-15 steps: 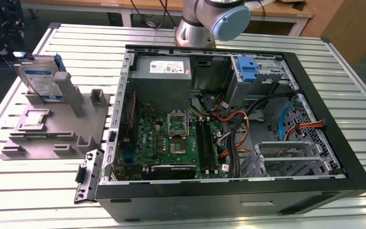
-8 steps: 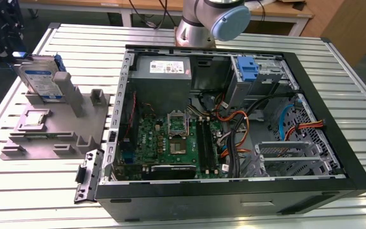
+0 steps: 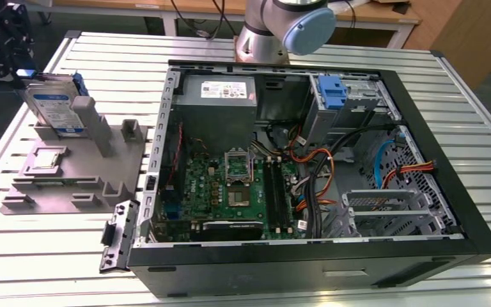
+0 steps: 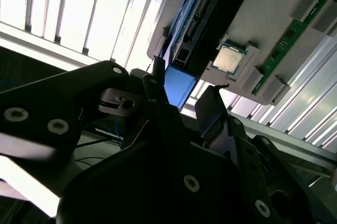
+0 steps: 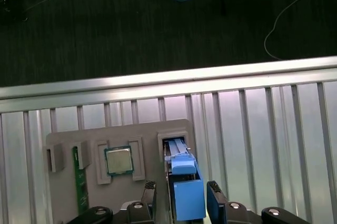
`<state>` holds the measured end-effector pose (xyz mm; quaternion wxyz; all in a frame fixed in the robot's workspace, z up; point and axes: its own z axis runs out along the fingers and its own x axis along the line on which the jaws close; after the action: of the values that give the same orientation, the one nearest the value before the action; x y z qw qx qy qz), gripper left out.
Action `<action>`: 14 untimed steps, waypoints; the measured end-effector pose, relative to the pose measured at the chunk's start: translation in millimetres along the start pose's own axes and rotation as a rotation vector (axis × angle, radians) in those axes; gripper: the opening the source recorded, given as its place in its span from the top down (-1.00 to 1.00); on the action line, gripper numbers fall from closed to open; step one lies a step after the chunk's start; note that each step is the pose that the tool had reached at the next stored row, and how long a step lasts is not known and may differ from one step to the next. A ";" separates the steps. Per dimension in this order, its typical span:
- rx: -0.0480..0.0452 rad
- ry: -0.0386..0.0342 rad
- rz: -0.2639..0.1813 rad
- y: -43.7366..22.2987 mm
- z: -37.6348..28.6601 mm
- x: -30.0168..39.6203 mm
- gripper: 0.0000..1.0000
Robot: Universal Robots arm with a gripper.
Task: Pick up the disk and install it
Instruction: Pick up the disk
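The disk [image 3: 58, 105] stands on edge in a slot of the grey holder [image 3: 66, 185], on the exterior view's left. It is silver, with a white and blue label and a blue carrier frame. In the first wrist view my gripper [image 5: 181, 195] straddles the disk's blue upper edge [image 5: 185, 187]. One dark fingertip [image 5: 149, 191] stands on each side, with a gap showing on either side. The second wrist view shows the same blue edge [image 4: 176, 87] between the gripper [image 4: 181, 95] fingers. The gripper is open and holds nothing.
On the same holder lie a small square silver chip [image 5: 119, 161] and a green memory stick [image 5: 80, 179]. The open computer case [image 3: 169, 160] fills the middle of the slatted metal table [image 3: 450, 83]. It has a blue bracket [image 3: 335, 96] in a bay and a metal cage [image 3: 390, 211].
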<state>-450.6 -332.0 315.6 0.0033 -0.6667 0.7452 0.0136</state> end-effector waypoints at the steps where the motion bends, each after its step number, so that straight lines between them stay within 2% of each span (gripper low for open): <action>1: 0.0014 -0.0003 0.000 0.1 1.2 0.1 0.00; 6: 0.0017 -0.0002 -0.001 0.3 4.6 0.1 0.02; 7: 0.0018 -0.0002 -0.001 0.4 5.3 0.2 0.16; 14: 0.0017 -0.0007 -0.001 2.6 12.7 -0.1 0.16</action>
<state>-453.4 -331.3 303.0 0.0042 -0.6671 0.7448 0.0132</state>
